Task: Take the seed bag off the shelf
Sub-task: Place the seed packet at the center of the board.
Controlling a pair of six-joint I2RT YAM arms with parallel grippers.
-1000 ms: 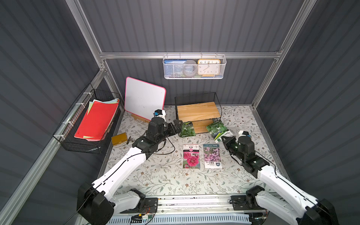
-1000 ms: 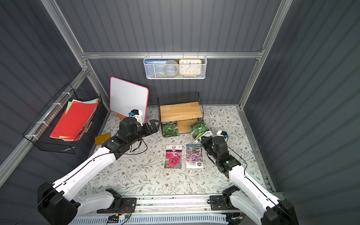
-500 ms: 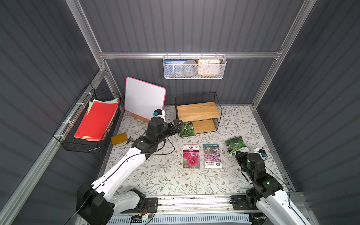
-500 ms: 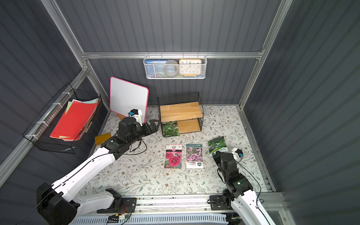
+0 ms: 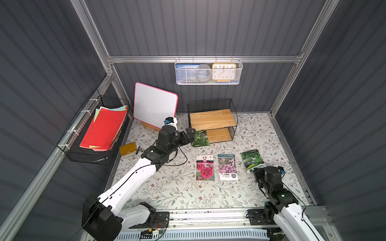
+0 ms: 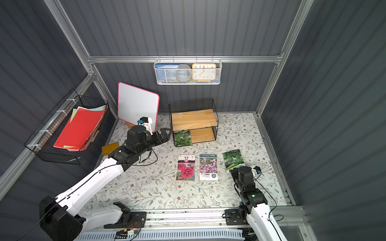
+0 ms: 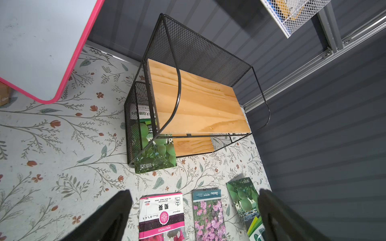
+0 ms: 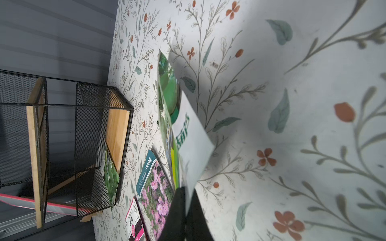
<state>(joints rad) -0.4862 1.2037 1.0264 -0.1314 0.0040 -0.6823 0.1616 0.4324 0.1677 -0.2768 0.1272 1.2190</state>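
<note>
The shelf (image 5: pixel 212 121) is a black wire rack with two wooden boards at the back of the table. One green seed bag (image 5: pixel 200 138) leans at the left end of its lower board, also in the left wrist view (image 7: pixel 155 154). My left gripper (image 5: pixel 191 133) hangs open just left of that bag, touching nothing. My right gripper (image 5: pixel 255 170) is shut on the near edge of a second green seed bag (image 5: pixel 251 159), off the shelf at the front right. In the right wrist view the fingers (image 8: pixel 177 208) pinch this bag (image 8: pixel 183 129), which slants low over the tabletop.
A hollyhock bag (image 5: pixel 205 170) and a pink-flower bag (image 5: pixel 227 167) lie flat left of the held bag. A whiteboard (image 5: pixel 154 106) leans at the back left. A black wire basket (image 5: pixel 83 154) of red papers hangs left, a white mesh basket (image 5: pixel 208 81) above. A yellow block (image 5: pixel 127 148) lies left.
My right arm has drawn back from the shelf to the front right, carrying the green seed bag, now low beside the flower bags. The left arm has not moved.
</note>
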